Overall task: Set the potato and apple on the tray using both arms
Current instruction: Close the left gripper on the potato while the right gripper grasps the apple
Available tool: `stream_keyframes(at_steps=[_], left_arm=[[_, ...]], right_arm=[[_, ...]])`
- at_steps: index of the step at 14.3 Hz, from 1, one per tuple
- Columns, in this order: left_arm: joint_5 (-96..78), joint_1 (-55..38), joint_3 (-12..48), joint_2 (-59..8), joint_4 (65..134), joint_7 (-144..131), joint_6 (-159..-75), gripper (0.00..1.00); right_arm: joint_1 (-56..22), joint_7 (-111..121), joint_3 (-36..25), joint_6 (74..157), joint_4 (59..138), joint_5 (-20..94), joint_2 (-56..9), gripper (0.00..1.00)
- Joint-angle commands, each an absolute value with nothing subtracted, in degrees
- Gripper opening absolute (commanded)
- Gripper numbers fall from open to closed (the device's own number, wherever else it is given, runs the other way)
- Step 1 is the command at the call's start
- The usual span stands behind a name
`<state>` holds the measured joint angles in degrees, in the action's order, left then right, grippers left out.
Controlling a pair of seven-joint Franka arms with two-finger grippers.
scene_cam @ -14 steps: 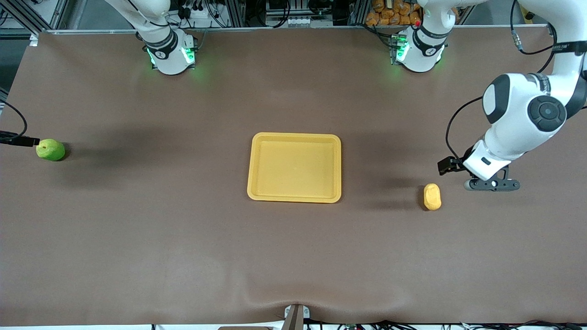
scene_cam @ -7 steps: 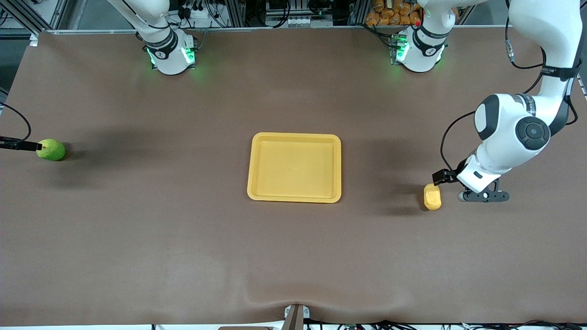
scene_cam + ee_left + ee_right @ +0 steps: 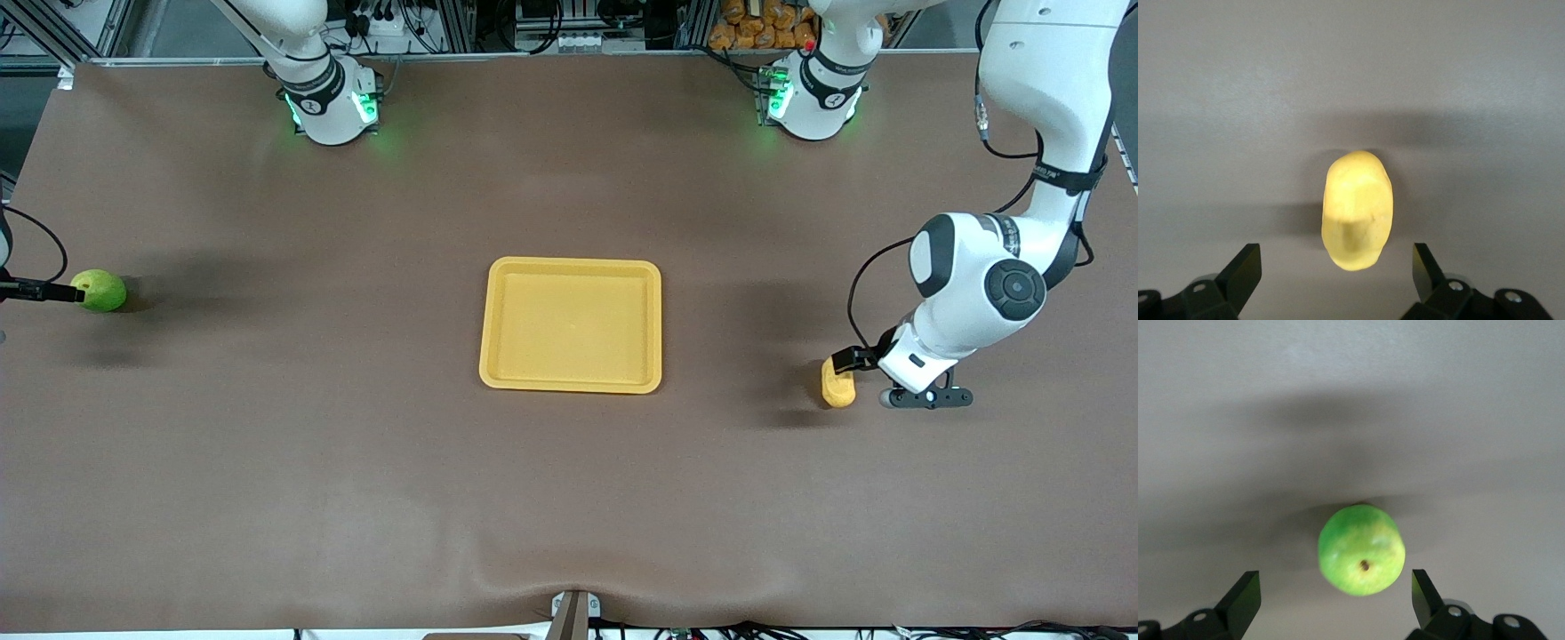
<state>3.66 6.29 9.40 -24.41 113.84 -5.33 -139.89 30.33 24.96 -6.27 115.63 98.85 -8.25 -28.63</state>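
The yellow-orange tray lies at the table's middle with nothing in it. The potato lies on the table toward the left arm's end. My left gripper hangs low beside it, open; in the left wrist view the potato sits just ahead of the spread fingers of the left gripper, untouched. The green apple rests near the table's edge at the right arm's end. In the right wrist view the apple lies between and just ahead of the open right gripper, with its fingers apart from the fruit.
Brown table cover with a wrinkle at the edge nearest the camera. The two arm bases glow green along the farthest edge. A black cable part of the right arm reaches the apple at the view's edge.
The left arm has swung down and closer to the potato, its hand now right beside it. The right arm's black part has slid slightly in from the table's edge. Potato, apple and tray have stayed put.
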Motion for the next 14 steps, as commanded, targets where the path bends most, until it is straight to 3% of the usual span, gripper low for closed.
stream_keyframes(at_steps=[1, 14], left_arm=[[3.78, 6.24, 9.49, -27.06, 112.15, -5.71, -140.19, 1.0], [2.55, 7.47, 10.02, -32.6, 109.77, -5.54, -144.04, 1.0]], right_arm=[[32.16, 25.84, -5.27, 117.77, 98.44, -9.4, -30.32, 1.0], [34.54, 29.36, -5.19, 119.09, 98.7, -9.32, -33.92, 1.0]])
